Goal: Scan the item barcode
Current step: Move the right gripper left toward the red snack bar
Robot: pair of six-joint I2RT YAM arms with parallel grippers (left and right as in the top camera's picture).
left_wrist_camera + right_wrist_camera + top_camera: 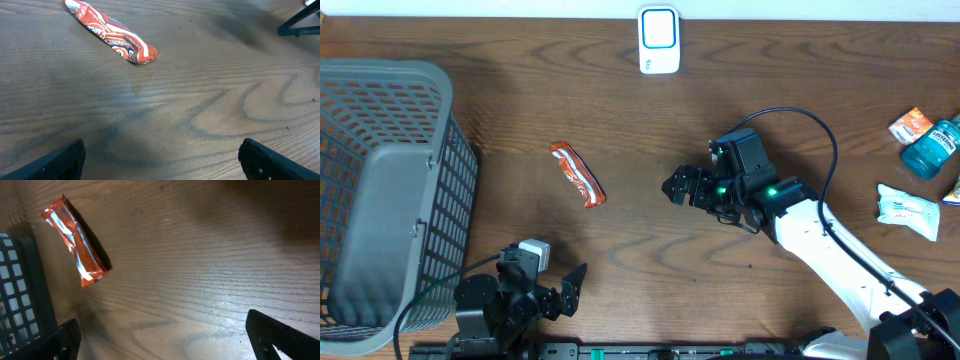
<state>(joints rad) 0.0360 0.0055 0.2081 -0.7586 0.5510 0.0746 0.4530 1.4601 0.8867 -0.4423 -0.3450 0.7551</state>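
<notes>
Snack bar (578, 174) lying flat on the table (770, 70)
Left gripper (565, 290) and right gripper (680, 188) both wide open, holding nothing.

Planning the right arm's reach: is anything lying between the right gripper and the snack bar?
Nothing. In the overhead view, only bare table separates the right gripper from the snack bar; the right wrist view agrees.

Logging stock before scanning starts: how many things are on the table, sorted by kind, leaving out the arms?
Baskets: 1, the grey basket
Scanners: 1, the white scanner
Snack bars: 1, the red snack bar
Bottles: 1, the blue bottle
Packets: 2, the orange packet and the white packet
Total: 6, not counting a cut-off thing at the right edge.
</notes>
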